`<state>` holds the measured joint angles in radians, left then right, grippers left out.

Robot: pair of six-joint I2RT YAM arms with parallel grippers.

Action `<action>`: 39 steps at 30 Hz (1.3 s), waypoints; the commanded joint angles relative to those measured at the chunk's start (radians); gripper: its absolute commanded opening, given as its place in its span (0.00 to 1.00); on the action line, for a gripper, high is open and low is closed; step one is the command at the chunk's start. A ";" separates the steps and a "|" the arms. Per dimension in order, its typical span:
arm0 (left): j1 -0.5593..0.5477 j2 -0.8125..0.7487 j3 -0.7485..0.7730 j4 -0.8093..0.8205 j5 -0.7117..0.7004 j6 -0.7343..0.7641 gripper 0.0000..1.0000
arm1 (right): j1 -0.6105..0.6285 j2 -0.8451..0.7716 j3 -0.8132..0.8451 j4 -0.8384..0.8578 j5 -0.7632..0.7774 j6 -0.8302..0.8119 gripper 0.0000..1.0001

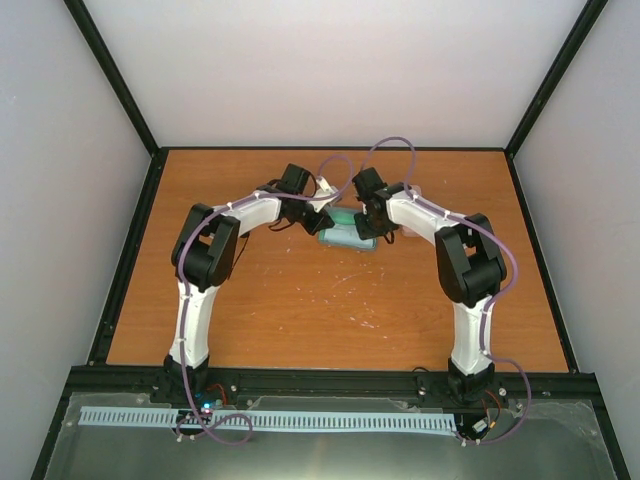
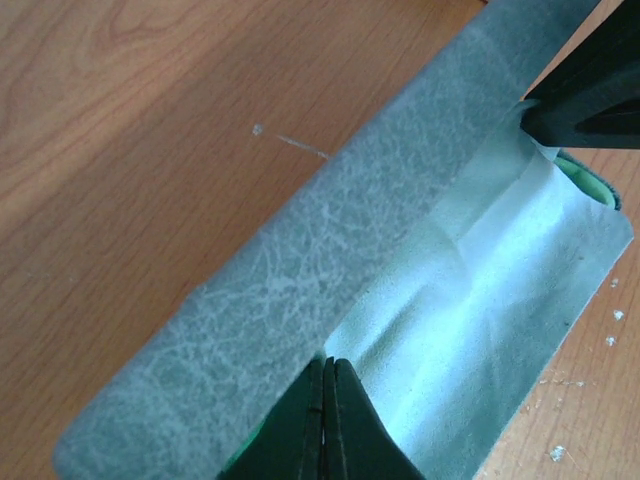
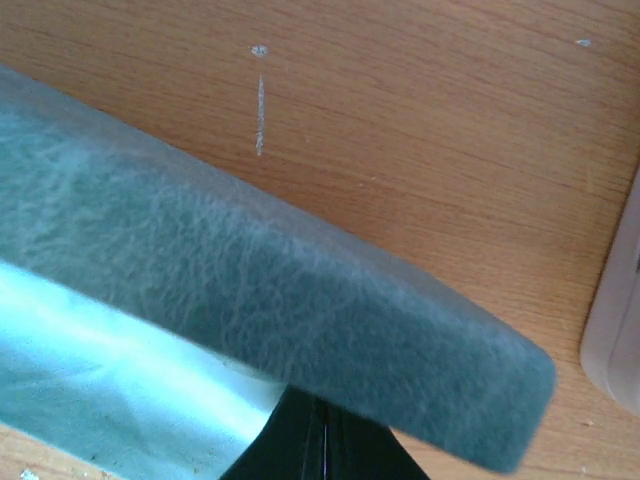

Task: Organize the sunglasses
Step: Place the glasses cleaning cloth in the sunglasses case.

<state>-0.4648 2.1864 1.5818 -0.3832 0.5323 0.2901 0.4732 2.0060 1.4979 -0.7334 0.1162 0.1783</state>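
Note:
Neither pair of sunglasses shows in any view. A blue-grey oblong case lies at mid-table between both wrists, with a light-blue cloth spread along its side. The case also fills the left wrist view. My left gripper is shut, its tips at the seam where the cloth meets the case. My right gripper is shut at the case's other end, tips hidden under its edge; its fingers touch the cloth's far corner. A green edge peeks from under the cloth.
A pale pinkish rounded object lies close to the right of the case. The wooden table is walled by a black frame and grey panels. Small white specks dot the wood near the cloth.

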 commanded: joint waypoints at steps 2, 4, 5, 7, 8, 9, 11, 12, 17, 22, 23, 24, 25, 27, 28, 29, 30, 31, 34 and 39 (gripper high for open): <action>-0.006 0.017 0.035 -0.023 -0.009 -0.004 0.01 | -0.010 0.042 0.042 -0.008 -0.009 -0.019 0.03; -0.006 0.014 0.032 -0.022 -0.012 -0.006 0.01 | -0.012 0.050 0.052 -0.017 -0.010 -0.020 0.03; -0.006 0.012 0.030 -0.021 -0.016 -0.008 0.03 | -0.012 0.053 0.055 -0.020 -0.010 -0.018 0.06; -0.006 0.002 0.023 -0.016 -0.021 -0.014 0.09 | -0.011 0.049 0.057 -0.021 -0.010 -0.010 0.16; -0.006 -0.002 0.019 -0.012 -0.024 -0.015 0.13 | -0.011 0.046 0.054 -0.019 -0.010 -0.006 0.18; -0.006 -0.008 0.011 -0.009 -0.027 -0.017 0.19 | -0.012 0.042 0.051 -0.018 -0.009 -0.003 0.21; -0.006 -0.015 -0.002 -0.001 -0.028 -0.019 0.24 | -0.012 0.034 0.049 -0.016 -0.008 0.005 0.23; -0.006 -0.019 -0.008 0.001 -0.026 -0.019 0.26 | -0.012 0.031 0.048 -0.015 -0.004 0.009 0.24; -0.005 -0.065 -0.071 0.026 -0.029 -0.031 0.34 | -0.006 -0.011 0.019 -0.010 0.012 0.029 0.29; -0.006 -0.138 -0.145 0.060 -0.037 -0.048 0.55 | 0.022 -0.089 -0.031 0.003 0.048 0.054 0.35; -0.006 -0.156 -0.163 0.071 -0.040 -0.051 0.58 | 0.032 -0.109 -0.044 0.004 0.063 0.060 0.38; -0.006 -0.177 -0.179 0.080 -0.040 -0.056 0.61 | 0.044 -0.130 -0.054 0.003 0.080 0.068 0.41; -0.006 -0.195 -0.197 0.090 -0.041 -0.059 0.63 | 0.056 -0.150 -0.061 -0.005 0.104 0.079 0.43; -0.006 -0.245 -0.224 0.098 -0.041 -0.062 0.66 | 0.089 -0.201 -0.074 -0.017 0.151 0.099 0.44; -0.006 -0.268 -0.234 0.102 -0.042 -0.063 0.67 | 0.108 -0.224 -0.079 -0.021 0.175 0.106 0.45; -0.006 -0.290 -0.245 0.104 -0.040 -0.065 0.68 | 0.135 -0.243 -0.084 -0.024 0.199 0.110 0.45; -0.006 -0.314 -0.252 0.101 -0.041 -0.066 0.69 | 0.153 -0.259 -0.087 -0.027 0.214 0.112 0.46; -0.005 -0.336 -0.254 0.094 -0.047 -0.067 0.69 | 0.168 -0.271 -0.082 -0.029 0.222 0.111 0.47; 0.024 -0.413 -0.257 0.060 -0.070 -0.061 0.70 | 0.209 -0.285 -0.066 0.011 0.175 0.074 0.50; 0.220 -0.480 -0.229 -0.097 -0.136 -0.046 0.71 | 0.256 -0.201 0.050 0.073 0.080 0.014 0.50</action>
<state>-0.3954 1.7538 1.3216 -0.3534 0.4755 0.2375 0.7025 1.7397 1.4513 -0.7258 0.2481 0.2382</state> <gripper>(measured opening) 0.708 0.504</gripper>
